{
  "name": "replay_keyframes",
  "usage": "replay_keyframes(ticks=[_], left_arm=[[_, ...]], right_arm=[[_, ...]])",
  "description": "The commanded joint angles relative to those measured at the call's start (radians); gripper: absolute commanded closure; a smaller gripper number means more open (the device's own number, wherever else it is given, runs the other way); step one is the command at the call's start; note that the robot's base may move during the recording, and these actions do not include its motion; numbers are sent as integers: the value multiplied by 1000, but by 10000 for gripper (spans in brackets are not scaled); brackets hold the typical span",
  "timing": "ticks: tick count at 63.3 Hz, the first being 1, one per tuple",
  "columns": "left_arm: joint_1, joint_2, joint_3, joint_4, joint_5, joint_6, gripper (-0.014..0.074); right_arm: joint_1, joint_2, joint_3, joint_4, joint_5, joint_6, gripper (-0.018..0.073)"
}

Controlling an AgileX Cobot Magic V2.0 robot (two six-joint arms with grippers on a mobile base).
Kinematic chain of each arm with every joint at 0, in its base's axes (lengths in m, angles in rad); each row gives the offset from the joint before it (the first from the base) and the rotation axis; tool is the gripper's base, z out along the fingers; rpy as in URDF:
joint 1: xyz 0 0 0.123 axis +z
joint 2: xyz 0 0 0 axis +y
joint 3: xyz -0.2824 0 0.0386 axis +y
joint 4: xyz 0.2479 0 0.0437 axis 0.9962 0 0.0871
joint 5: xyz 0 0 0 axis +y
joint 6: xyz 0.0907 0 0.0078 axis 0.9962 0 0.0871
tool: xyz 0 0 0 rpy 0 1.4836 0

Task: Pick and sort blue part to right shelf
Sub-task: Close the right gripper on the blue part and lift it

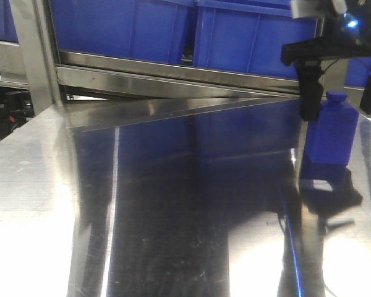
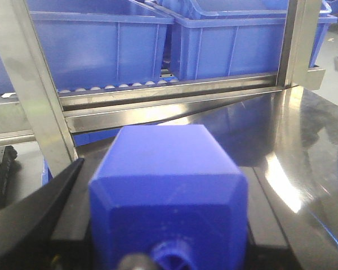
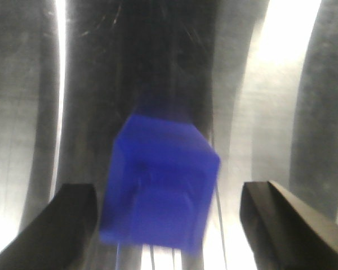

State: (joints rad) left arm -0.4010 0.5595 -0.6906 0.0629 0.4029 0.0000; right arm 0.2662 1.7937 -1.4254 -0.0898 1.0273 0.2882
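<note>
A blue bottle-shaped part (image 1: 331,136) stands upright on the steel table (image 1: 173,204) at the far right. My right gripper (image 1: 341,113) hangs over it, open, one black finger on each side. From the right wrist, that part (image 3: 160,185) sits between the fingers (image 3: 73,225) with a gap on both sides. In the left wrist view, another blue part (image 2: 169,174) fills the space between my left gripper (image 2: 168,225) jaws, which press its sides. The left gripper is out of the front view. The shelf (image 1: 173,74) runs along the back.
Large blue bins (image 1: 253,37) (image 2: 101,50) sit on the shelf rail behind the table. Steel uprights (image 1: 31,55) (image 2: 296,39) frame the shelf. The table top is shiny and reflects the bins.
</note>
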Motion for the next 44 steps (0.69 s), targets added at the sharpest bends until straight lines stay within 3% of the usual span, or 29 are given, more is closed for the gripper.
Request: replay_keyframes(ticks=[1,13,27,44], left_arm=[[-7,-1,-29,-3,-81,0,209],[-7,-1,-29,-3,-79,0,209],[-7,-7,-29,-3,-73,-6,209],[14,-108,-3,31,-49,-8,209]], right_arm=[[-6,-18,-36,-18,-40,5,-41],[-6,39,-36,-4,-42,5,-1],[-6,42,-36,-4,-59,5,308],[-6,20,-36,-4,-61,5,323]])
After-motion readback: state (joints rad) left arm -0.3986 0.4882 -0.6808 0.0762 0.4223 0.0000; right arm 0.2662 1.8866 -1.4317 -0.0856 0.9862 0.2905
